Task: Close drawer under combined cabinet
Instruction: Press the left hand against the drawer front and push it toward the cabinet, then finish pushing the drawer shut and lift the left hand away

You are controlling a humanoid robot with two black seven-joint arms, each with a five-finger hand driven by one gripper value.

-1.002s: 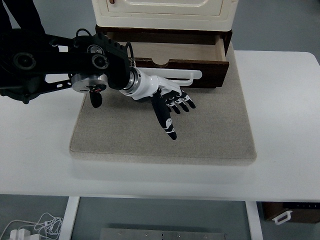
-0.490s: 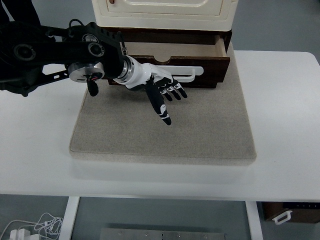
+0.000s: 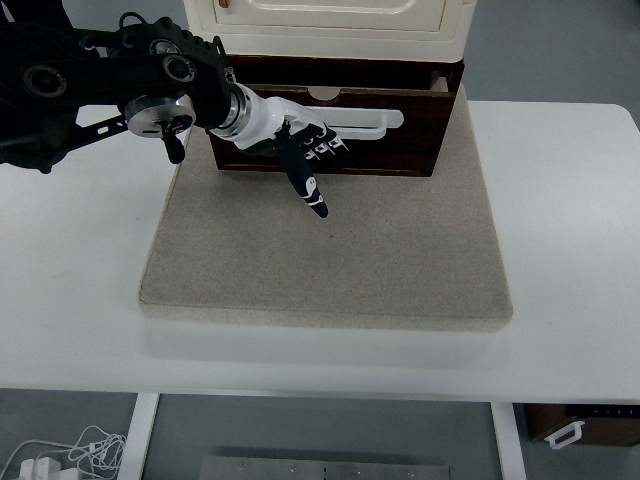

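**A:** Drawer (image 3: 330, 135) — where's it at? Can't see from my spot.

**B:** Top view, only cam we've got. It sits under the cream cabinet (image 3: 330, 25), at the far edge of the grey mat (image 3: 330, 260). Mostly in, I'd say. Thin strip of the pale inside shows along the top, w/ the notch in the front panel just visible, so not flush yet.

**A:** Which arm's on it?

**B:** Left hand (image 3: 295, 150); arm comes in from the left edge, black links and a silver wrist. The white palm lies against the dark drawer front, beside the white handle (image 3: 365, 121). Fingers loosely bent, knuckles toward the wood, thumb pointing down onto the mat. Nothing gripped; looks like a push w/ the back of the hand, not a grab.

**A:** Touching for sure?

**B:** Looks like contact, but steep angle, can't swear to it.

**A:** Right arm?

**B:** Not in the pic at all.

**A:** So how much left?

**B:** My guess: last bit. Front needs to go back till that pale strip disappears under the cabinet. After that, pull the hand clear. Mat and white table (image 3: 560, 200) are bare in front, nothing blocking.

**A:** Any snag?

**B:** Maybe the drawer going in skewed, since the hand's left of centre. Right corner looks abt level w/ left tho.
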